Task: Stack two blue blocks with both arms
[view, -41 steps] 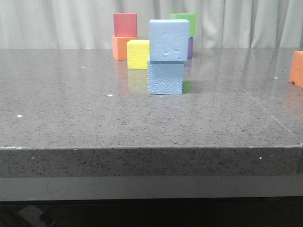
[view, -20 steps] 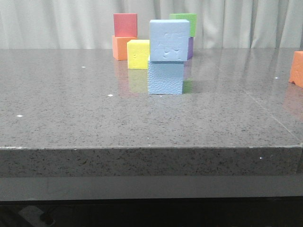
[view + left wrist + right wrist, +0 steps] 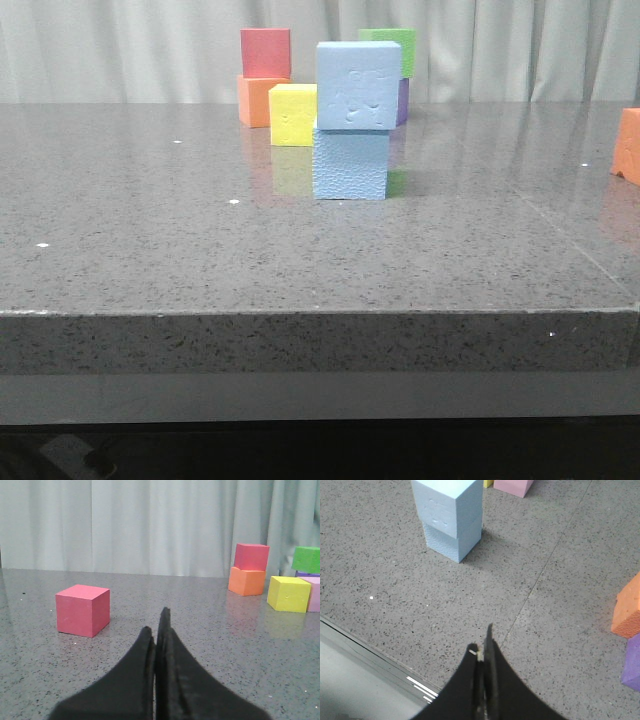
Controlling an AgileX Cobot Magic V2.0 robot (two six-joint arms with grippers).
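Two light blue blocks stand stacked on the grey table. The upper blue block [image 3: 357, 85], with faint jigsaw outlines, rests on the lower blue block [image 3: 349, 164], set slightly askew. The stack also shows in the right wrist view, upper block [image 3: 451, 504] on lower block [image 3: 451, 544]. My right gripper [image 3: 481, 642] is shut and empty, well back from the stack near the table's front edge. My left gripper [image 3: 156, 625] is shut and empty, low over the table, far from the stack. Neither gripper shows in the front view.
Behind the stack are a yellow cube [image 3: 292, 114], a red cube [image 3: 265, 52] on an orange cube [image 3: 253, 101], and a green cube [image 3: 393, 48] on a purple cube [image 3: 401, 100]. An orange block [image 3: 627, 146] sits far right. A pink-red cube [image 3: 83, 610] lies near my left gripper.
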